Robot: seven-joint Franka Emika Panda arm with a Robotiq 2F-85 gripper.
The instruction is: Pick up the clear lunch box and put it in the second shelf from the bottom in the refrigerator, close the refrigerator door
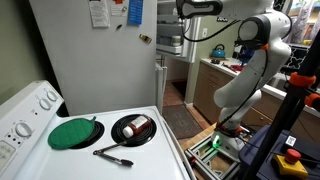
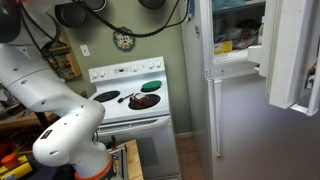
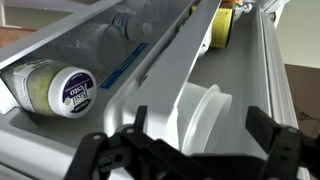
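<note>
One refrigerator (image 1: 95,60), one stove (image 1: 60,162), several pans (image 1: 125,137)

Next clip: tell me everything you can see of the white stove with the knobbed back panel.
The white, enamel-looking stove stands upright next to the tall pale grey-white refrigerator. Its raised back panel carries round knobs, its flat top has dark round burners, and its front is a plain white oven door. On the top rest a round green pot holder, a bottle lying on a burner, and a black-handled utensil lying loose between the burners.
</note>
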